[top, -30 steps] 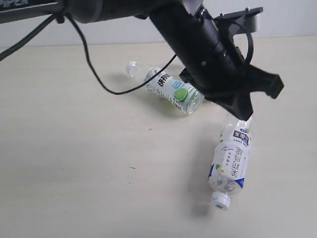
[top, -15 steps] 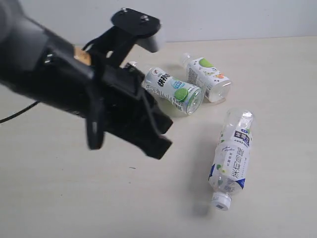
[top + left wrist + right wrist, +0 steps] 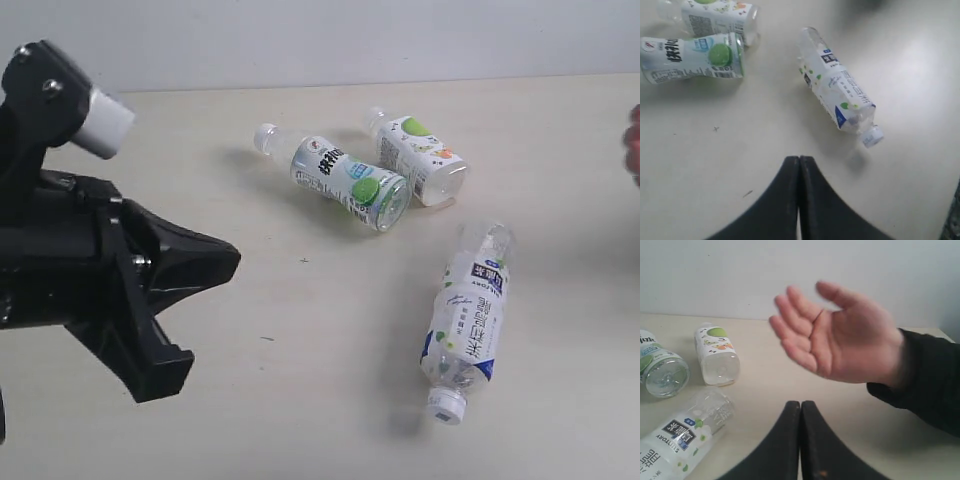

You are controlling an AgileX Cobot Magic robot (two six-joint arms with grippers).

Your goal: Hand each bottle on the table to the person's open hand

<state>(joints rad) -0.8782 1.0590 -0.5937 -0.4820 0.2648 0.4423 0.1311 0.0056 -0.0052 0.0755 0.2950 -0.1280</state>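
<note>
On the table (image 3: 300, 410) I have three drink bottles lying on their sides, right of centre. The far bottle (image 3: 420, 160) lies just behind and to the right of the middle bottle (image 3: 335, 183), though I cannot tell whether they touch, and the near bottle (image 3: 468, 320) lies apart in front of both, cap toward the front. My left gripper (image 3: 799, 159) is over the table's left side, well apart from all three. The person's open hand (image 3: 840, 340) is held above the table beyond my right gripper (image 3: 800, 402).
</note>
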